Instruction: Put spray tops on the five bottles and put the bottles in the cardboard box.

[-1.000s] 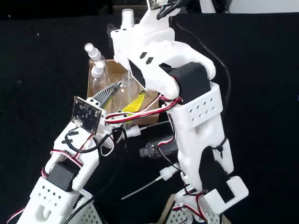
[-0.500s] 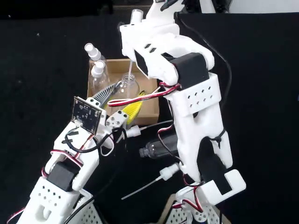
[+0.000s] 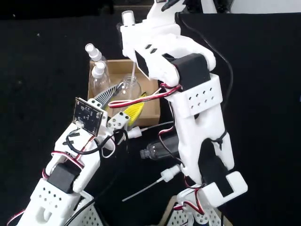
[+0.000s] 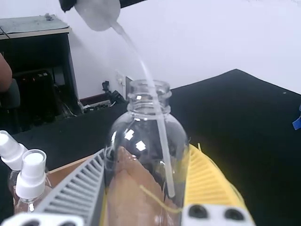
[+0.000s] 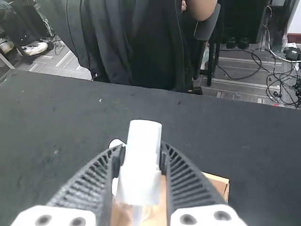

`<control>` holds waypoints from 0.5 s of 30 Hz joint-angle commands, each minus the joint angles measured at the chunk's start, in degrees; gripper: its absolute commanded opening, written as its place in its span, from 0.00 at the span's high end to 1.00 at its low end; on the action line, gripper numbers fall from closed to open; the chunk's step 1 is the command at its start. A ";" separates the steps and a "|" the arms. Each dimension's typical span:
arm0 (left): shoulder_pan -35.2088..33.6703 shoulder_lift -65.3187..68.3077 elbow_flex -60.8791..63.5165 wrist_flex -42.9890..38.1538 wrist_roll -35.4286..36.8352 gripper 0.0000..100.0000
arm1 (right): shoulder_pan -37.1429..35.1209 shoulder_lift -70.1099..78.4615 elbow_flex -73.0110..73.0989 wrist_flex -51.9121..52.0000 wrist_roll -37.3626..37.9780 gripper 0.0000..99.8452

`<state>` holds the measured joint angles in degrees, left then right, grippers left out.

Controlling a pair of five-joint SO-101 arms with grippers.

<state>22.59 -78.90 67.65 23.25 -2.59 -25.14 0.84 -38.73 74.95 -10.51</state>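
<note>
My left gripper [image 3: 128,94] is shut on a clear open bottle [image 3: 130,87], upright over the cardboard box [image 3: 111,62]. In the left wrist view the bottle [image 4: 141,155] stands between the grey and yellow fingers. My right gripper [image 5: 141,148] is shut on a white spray top [image 5: 140,165], held above the bottle's neck. The spray top [image 3: 128,18] hangs its thin tube [image 4: 157,127] down through the bottle's mouth. Two capped bottles [image 3: 98,70] stand in the box's far left corner.
On the black table in front of the box lies an open bottle [image 3: 157,149] on its side. A loose spray top [image 3: 167,176] with a long tube lies nearer the arms' bases, another [image 3: 134,133] by the box's front wall.
The right arm sank a little and swung slightly right, then carried the spray top back left over the bottle's neck. The left gripper kept the bottle nearly still.
</note>
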 commanded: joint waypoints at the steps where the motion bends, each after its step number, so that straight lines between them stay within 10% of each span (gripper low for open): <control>1: -0.04 -0.79 -1.27 0.00 -0.26 0.97 | 0.88 -6.99 -1.80 1.32 -0.53 0.97; 15: -0.04 -0.79 -1.80 -0.26 0.26 0.97 | -7.38 -17.36 0.84 8.44 -0.62 0.99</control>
<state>22.68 -78.90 67.65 23.25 -2.59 -29.63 -12.53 -38.64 83.65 -10.68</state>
